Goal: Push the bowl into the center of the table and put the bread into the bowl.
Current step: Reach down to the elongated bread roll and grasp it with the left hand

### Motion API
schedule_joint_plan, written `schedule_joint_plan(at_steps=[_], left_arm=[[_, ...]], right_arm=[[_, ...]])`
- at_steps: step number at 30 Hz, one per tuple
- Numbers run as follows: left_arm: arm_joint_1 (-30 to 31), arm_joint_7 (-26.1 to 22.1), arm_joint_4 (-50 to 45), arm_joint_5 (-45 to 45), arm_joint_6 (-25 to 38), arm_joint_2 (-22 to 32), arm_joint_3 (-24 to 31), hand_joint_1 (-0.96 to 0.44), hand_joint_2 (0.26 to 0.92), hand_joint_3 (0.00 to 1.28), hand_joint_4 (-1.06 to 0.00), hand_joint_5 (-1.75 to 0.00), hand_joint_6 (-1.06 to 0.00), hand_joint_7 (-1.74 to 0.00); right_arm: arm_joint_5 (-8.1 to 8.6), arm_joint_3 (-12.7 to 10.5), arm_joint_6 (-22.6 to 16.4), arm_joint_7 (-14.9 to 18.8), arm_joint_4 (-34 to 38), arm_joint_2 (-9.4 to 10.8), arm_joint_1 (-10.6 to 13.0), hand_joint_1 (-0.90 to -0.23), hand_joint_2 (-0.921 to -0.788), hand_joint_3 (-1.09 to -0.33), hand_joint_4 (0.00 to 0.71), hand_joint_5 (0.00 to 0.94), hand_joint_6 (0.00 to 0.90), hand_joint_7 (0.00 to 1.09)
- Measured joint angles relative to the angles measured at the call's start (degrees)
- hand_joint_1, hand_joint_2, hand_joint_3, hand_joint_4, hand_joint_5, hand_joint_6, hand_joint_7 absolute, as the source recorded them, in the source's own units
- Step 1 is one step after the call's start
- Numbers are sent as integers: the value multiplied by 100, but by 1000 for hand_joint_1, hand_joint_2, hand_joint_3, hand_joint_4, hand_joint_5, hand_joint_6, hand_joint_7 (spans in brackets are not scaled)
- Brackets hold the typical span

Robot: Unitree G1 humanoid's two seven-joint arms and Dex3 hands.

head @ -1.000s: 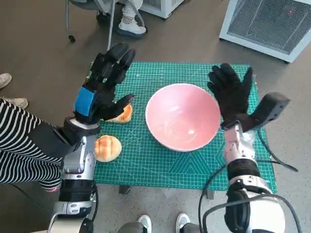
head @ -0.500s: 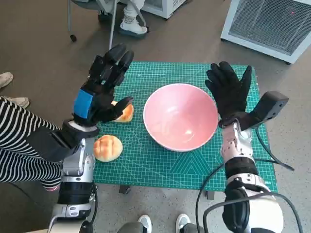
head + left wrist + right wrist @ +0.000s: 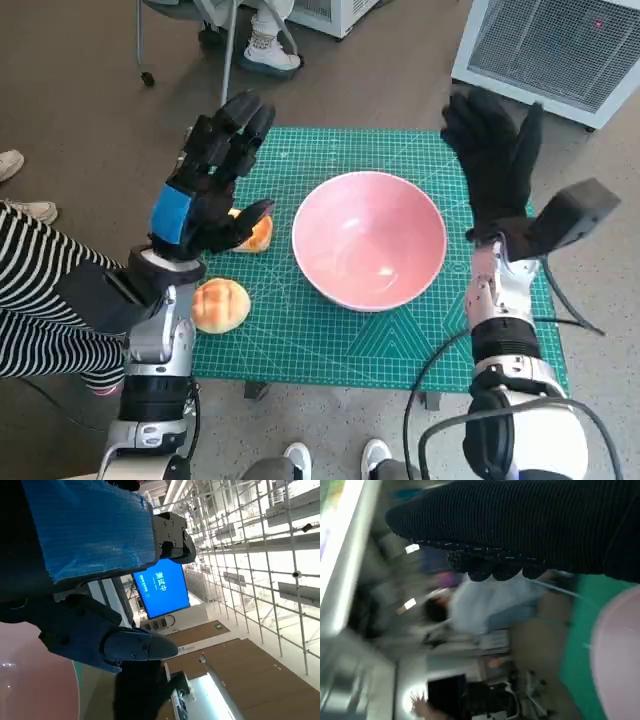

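Note:
A large pink bowl point(image 3: 368, 238) stands near the middle of the green mat point(image 3: 300, 330); its rim also shows in the right wrist view point(image 3: 620, 655). One round bread roll point(image 3: 221, 305) lies at the mat's front left. A second piece of bread point(image 3: 256, 234) lies left of the bowl, partly hidden behind my left hand point(image 3: 207, 185). That hand hovers above it with fingers spread, holding nothing. My right hand point(image 3: 494, 160) is raised to the right of the bowl, fingers spread upward, clear of the rim.
A person in a striped sleeve point(image 3: 40, 300) sits at the left. A white grilled appliance point(image 3: 550, 50) stands on the floor at the back right. Chair legs and a person's feet point(image 3: 265, 50) are behind the table. Feet point(image 3: 300, 460) show at the front edge.
My right hand has lifted up and back, away from the bowl's right rim. The bowl has shifted slightly left toward the middle. The left hand has hardly moved.

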Motion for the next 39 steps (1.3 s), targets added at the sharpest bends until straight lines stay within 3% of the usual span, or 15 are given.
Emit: schedule_joint_plan(at_steps=[6, 17, 25, 31, 39], left_arm=[[-65, 49, -141, -3, 115, -72, -81, -574, 921, 291, -204, -5, -27, -568], [-314, -5, -345, -90, 380, -116, -187, -539, 921, 269, -197, 0, 0, -664], [-550, -159, -395, -280, 431, -114, -187, -535, 921, 246, -202, -3, 1, -685], [-688, -326, -385, -328, 424, -110, -174, -536, 921, 231, -211, -9, 1, -696], [-832, -545, -299, -330, 268, -35, -92, -536, 921, 218, -215, -11, 1, -691]], right_arm=[[-73, 374, -258, 236, -1056, 14, 465, -698, -921, -773, 128, 5, 49, 442], [-102, 847, -73, 337, -2809, -62, 1194, -757, -921, -751, 151, 8, 3, 590], [-157, 1002, 55, 261, -3274, -213, 1425, -761, -921, -749, 162, 12, -1, 612], [-321, 1072, 61, 160, -3378, -227, 1487, -762, -921, -753, 165, 12, -1, 610], [-353, 1162, 75, 81, -3399, -227, 1524, -768, -921, -756, 170, 13, -1, 581]])
